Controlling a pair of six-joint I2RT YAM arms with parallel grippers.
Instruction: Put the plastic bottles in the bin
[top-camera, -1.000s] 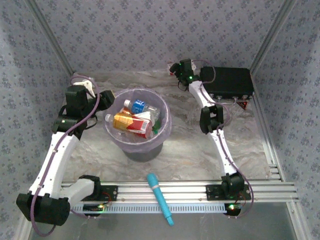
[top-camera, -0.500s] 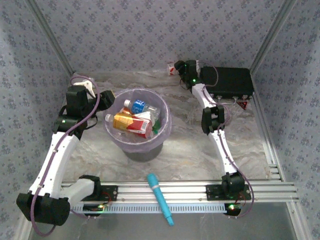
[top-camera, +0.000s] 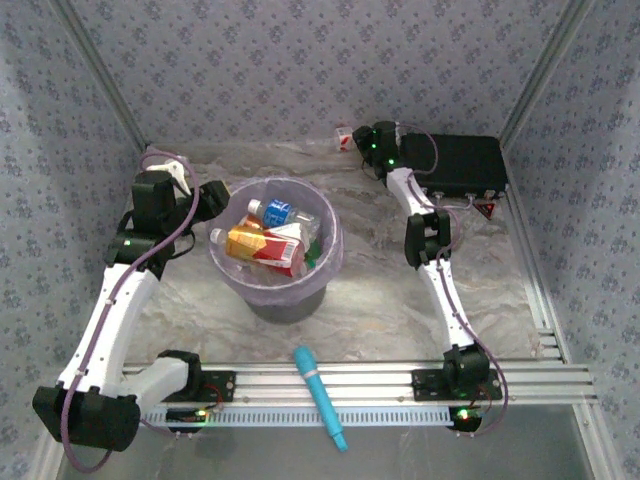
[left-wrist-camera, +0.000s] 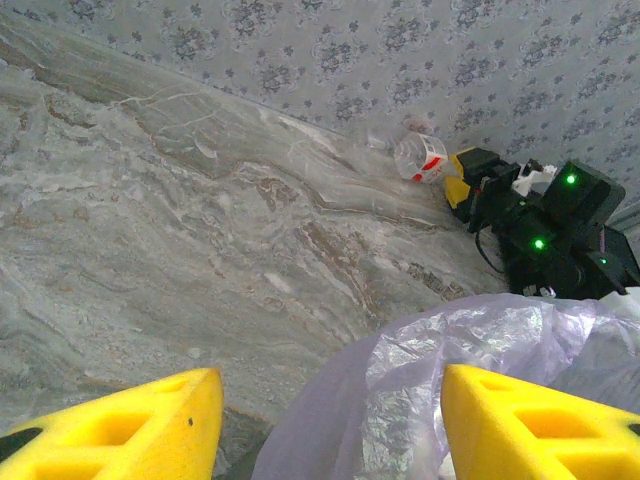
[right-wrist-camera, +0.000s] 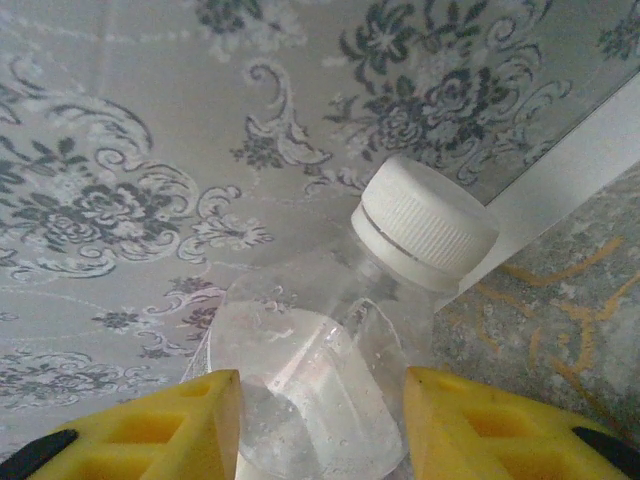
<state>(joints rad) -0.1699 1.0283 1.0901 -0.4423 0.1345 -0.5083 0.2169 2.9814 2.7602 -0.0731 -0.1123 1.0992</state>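
Right gripper (right-wrist-camera: 320, 400) is open at the clear white-capped bottle (right-wrist-camera: 335, 320) by the wall (right-wrist-camera: 150, 150), upper centre of top view; we judge it not yet ready to lift. Left gripper (left-wrist-camera: 330, 415) hangs open, empty, at the bin (top-camera: 333, 245) rim.

The top view looks steeply down from the near edge over the whole surface (top-camera: 380, 300). The left wrist view looks low across it toward a bottle (left-wrist-camera: 420, 157) by the far wall, which the right wrist view faces close up.

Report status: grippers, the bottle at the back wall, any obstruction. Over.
Right gripper open at clear white-capped bottle at back wall. Left gripper open, at bin rim. Several bottles in bin. No obstruction seen toward bin.
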